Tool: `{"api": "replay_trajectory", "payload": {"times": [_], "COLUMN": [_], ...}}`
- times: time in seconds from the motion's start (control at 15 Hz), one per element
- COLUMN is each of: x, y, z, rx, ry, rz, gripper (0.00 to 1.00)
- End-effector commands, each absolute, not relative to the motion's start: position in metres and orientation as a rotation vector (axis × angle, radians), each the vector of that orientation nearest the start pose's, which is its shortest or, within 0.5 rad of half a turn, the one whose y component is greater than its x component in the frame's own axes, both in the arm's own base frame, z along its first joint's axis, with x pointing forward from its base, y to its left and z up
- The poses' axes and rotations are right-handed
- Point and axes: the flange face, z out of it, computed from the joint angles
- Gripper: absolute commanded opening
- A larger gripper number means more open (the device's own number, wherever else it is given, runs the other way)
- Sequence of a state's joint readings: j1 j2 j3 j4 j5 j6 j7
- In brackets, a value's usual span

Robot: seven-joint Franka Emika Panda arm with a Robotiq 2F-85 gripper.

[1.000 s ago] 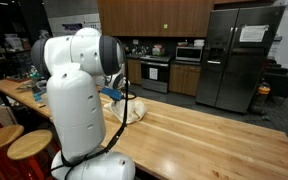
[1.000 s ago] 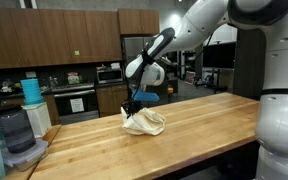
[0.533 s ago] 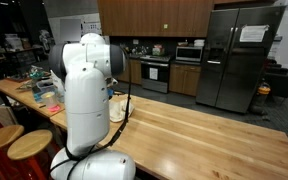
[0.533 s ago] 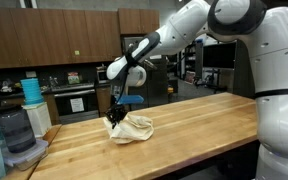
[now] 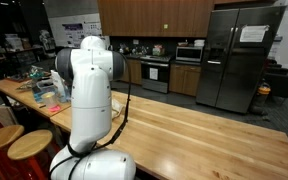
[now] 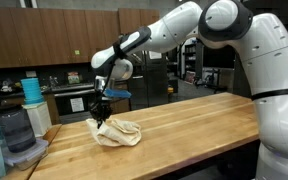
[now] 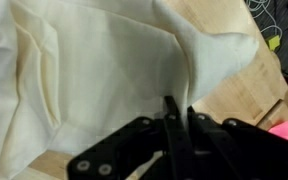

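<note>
A crumpled cream cloth (image 6: 118,133) lies on the long wooden counter (image 6: 194,125). My gripper (image 6: 100,114) is shut on the cloth's upper edge at its side toward the blue-lidded jars. In the wrist view the cloth (image 7: 94,70) fills most of the frame, and a fold of it is pinched between my black fingers (image 7: 179,112). In an exterior view the robot's white body (image 5: 89,100) hides the gripper and part of the cloth.
Blue-lidded plastic jars (image 6: 29,105) and a dark container (image 6: 19,135) stand at the counter's end beside the cloth. Clutter (image 5: 44,88) sits on the counter's far end. A stove (image 5: 152,72) and fridge (image 5: 239,60) stand behind. Wooden stools (image 5: 14,145) are alongside.
My gripper has dragged the cloth along the counter toward the end with the jars, and the arm has swung with it. The cloth is a little more drawn out now.
</note>
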State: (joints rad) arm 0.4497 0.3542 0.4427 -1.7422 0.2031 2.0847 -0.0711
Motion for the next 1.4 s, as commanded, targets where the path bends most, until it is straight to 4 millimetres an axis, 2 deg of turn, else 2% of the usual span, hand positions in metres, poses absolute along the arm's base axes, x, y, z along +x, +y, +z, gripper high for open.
{"api": "replay_trajectory", "payload": {"times": [0.0, 0.13, 0.4, 0.6, 0.8, 1.0, 1.33], "x": [0.419, 0.42, 0.431, 0.442, 0.453, 0.463, 0.479], "y": [0.498, 0.495, 0.468, 0.434, 0.394, 0.353, 0.295], "z": [0.435, 0.456, 0.488, 0.511, 0.523, 0.519, 0.48], "rx": [-2.478, -2.429, -2.381, -2.346, -2.352, -2.414, -2.606], "ry": [-1.256, -1.275, -1.249, -1.195, -1.111, -1.002, -0.818], "rz": [0.129, 0.078, -0.018, -0.103, -0.172, -0.218, -0.243], "gripper": [0.02, 0.02, 0.02, 0.02, 0.02, 0.02, 0.02]}}
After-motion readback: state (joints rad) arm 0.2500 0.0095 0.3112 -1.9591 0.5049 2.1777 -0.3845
